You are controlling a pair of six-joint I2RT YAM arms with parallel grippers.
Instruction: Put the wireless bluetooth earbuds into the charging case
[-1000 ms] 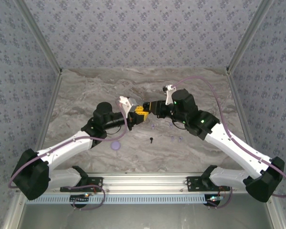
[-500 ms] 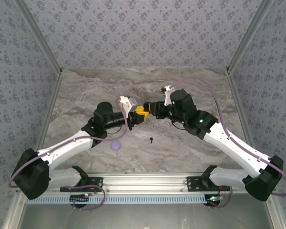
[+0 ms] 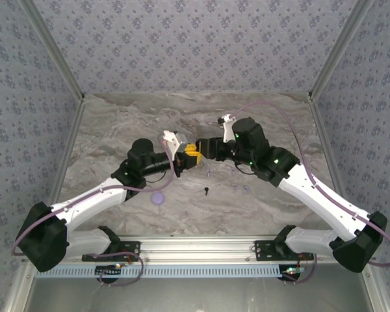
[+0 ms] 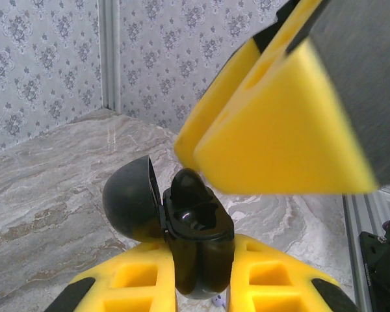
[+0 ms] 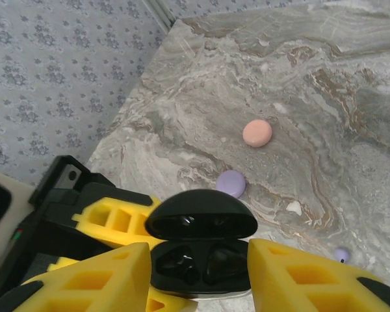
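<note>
One grey, marble-patterned counter carries the whole scene. Two white-and-black robot arms, the left arm and the right arm, reach inward from the near edge and meet above the middle of the counter.

The yellow left fingers pinch the lower body of a glossy black, rounded charging case and hold it clear of the counter. Its domed lid is swung open to one side.

The yellow right fingers are spread apart and flank the open case from the opposite side. Whether they touch it cannot be told.

A black rounded lump, seemingly a bud, stands proud of the case's tray. The wells are otherwise too dark to read.

Two closed coin-like cases lie well apart from the arms' meeting point, a lavender round case and, farther off, a pale pink round case.

Several tiny stemmed earbuds lie loose on the counter nearer than the fingers:
- a black earbud;
- a lavender earbud just above it;
- a pair of lavender earbuds to the right.
</note>
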